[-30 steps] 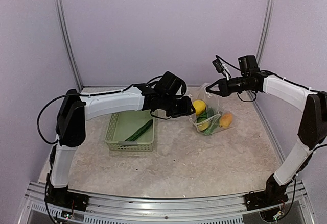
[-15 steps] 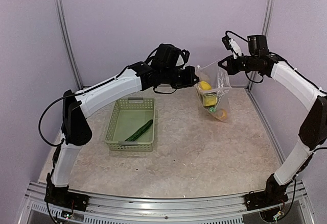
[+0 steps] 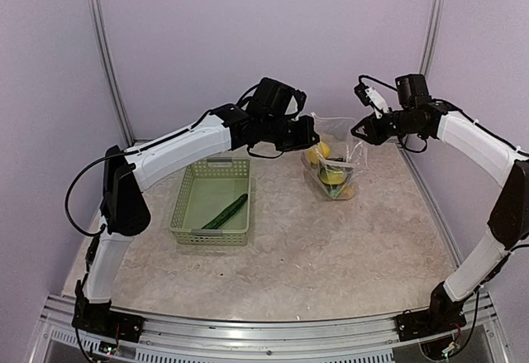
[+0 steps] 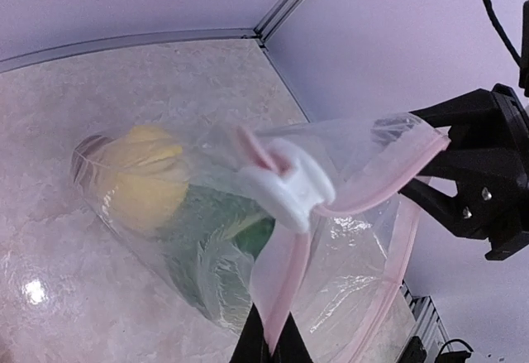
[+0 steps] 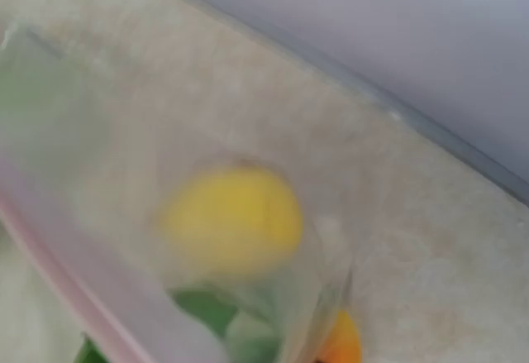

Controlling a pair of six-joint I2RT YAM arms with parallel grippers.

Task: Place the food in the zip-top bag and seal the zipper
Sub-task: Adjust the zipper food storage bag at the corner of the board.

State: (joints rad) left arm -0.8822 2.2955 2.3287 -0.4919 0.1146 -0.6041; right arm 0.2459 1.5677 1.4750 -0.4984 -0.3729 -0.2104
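Lowered zip-top bag point(image 3: 334, 164) holds lemon point(image 3: 321, 151), greens point(image 4: 221, 219).

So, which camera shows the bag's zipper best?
The left wrist view: the zipper shows sharp and close, pink with a white slider. The right wrist view gives only a blurred pink strip; in the top view it is too small to see.
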